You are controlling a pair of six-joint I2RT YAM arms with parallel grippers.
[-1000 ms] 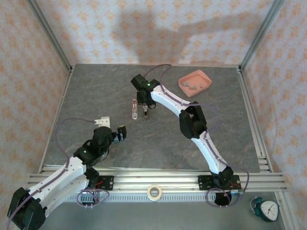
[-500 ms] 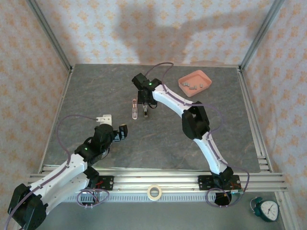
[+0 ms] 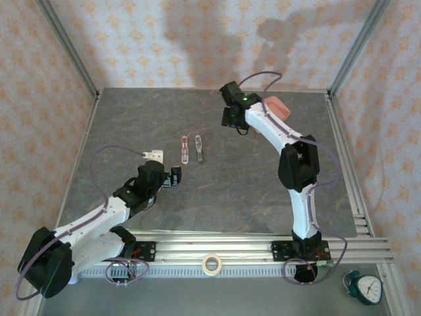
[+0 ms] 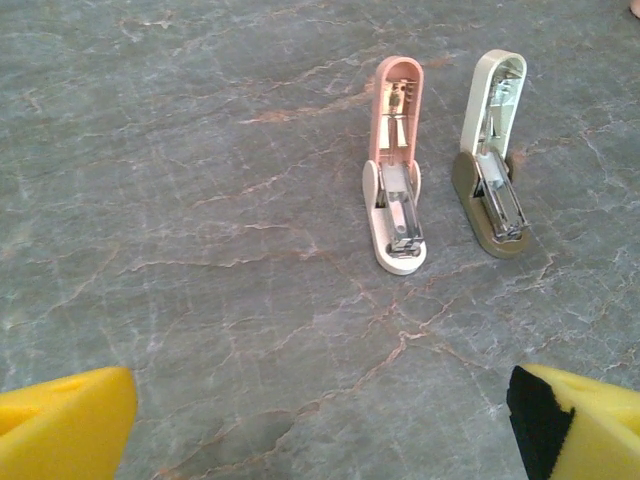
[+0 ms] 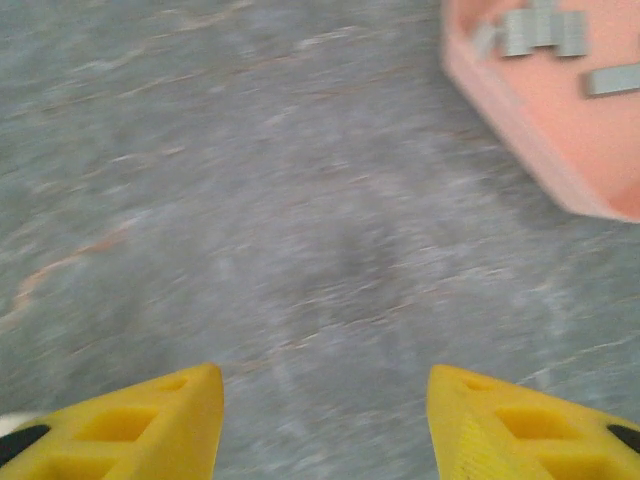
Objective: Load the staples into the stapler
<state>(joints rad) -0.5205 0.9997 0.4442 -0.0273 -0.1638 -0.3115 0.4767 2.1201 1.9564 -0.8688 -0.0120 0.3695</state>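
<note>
My right fingers (image 5: 150, 425) hang parted and empty beside the tray (image 5: 500, 90). The blurred staples (image 5: 545, 30) look tiny and I'd likely fumble them; my left fingers (image 4: 60, 420) are wide.

the right arm (image 3: 268, 125) has swung from the stapler (image 3: 185, 149) to the pink tray (image 5: 530, 150), its jaws seemingly wider.

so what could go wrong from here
Two opened staplers lie side by side, the pink stapler and an olive-and-cream stapler, so staples could go into the wrong channel. The staples are tiny and loose in the tray; the open right gripper might grab several or none.
</note>
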